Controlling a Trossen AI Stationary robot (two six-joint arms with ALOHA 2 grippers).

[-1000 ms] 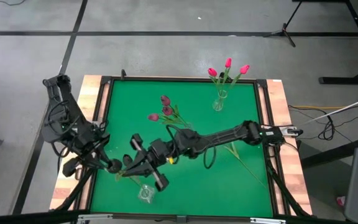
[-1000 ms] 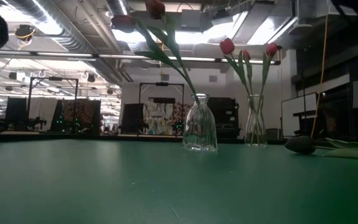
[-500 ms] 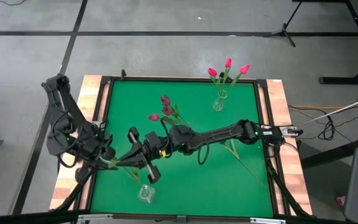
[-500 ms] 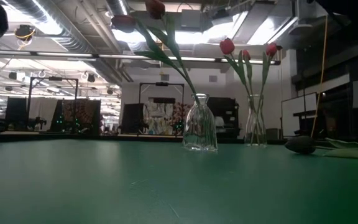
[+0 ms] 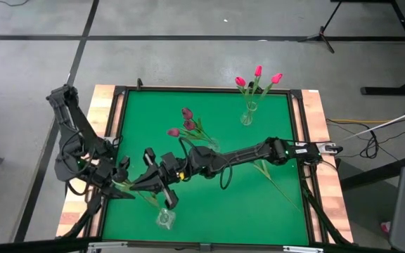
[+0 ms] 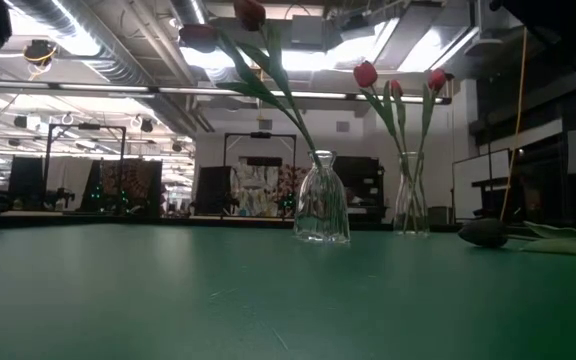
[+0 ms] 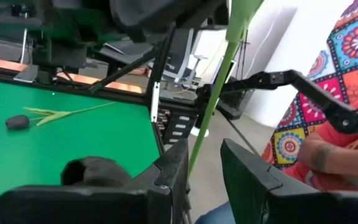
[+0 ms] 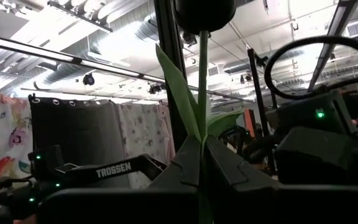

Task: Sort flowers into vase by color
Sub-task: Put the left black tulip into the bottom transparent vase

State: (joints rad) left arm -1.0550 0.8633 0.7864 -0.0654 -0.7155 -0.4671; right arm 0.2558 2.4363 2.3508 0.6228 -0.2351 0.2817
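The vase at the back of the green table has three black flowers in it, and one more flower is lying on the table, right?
Not quite. The three flowers in the back vase are bright pink-red, not black; the high view shows this. The rest is right: a dark-headed flower does lie flat on the green table, as the low view shows.

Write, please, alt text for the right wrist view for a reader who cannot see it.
The right gripper is shut on the green stem of a near-black tulip, held upright between its two dark fingers. Behind are ceiling ducts, a dark curtain and a Trossen-labelled arm.
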